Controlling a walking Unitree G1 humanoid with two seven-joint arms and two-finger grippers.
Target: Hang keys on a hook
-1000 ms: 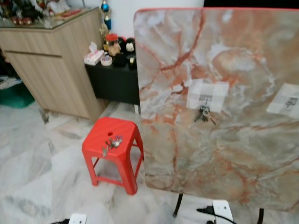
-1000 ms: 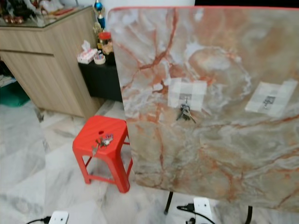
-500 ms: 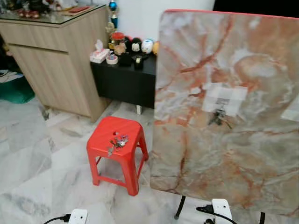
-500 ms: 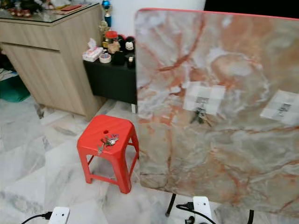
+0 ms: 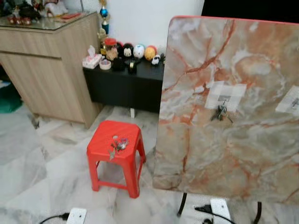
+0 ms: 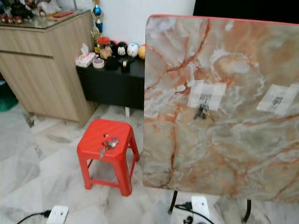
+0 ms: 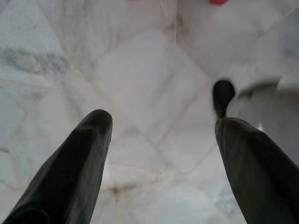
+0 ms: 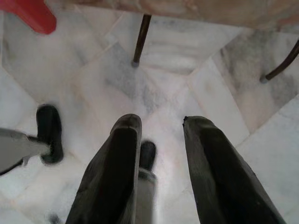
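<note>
Lying on the seat of a red stool (image 5: 116,140), a bunch of keys (image 5: 117,144) waits at low height on the left of the scene, apparently set there so it can be lifted and carried to the board. To the right stands a folding tabletop (image 5: 233,130) tipped upright on its dark legs, its marble-patterned face turned toward the camera to serve as a wall for hooks. Two pale tape patches hold those hooks: the nearer hook (image 6: 204,99) already carries another key bunch (image 6: 203,111), while the far-right hook (image 6: 277,100) looks bare and is likely the target. Both arms hang idle, pointed down at the marble floor (image 7: 140,93). The left hand (image 7: 161,122) has its two black fingers spread wide and holds nothing; the right hand (image 8: 159,126) is also parted, more narrowly, and empty. Behind the stool, a black low cabinet (image 5: 124,84) carries small figurines beside a wooden counter (image 5: 46,70). Judging from this, the pickup has not begun, and the robot stands well apart from the stool.
</note>
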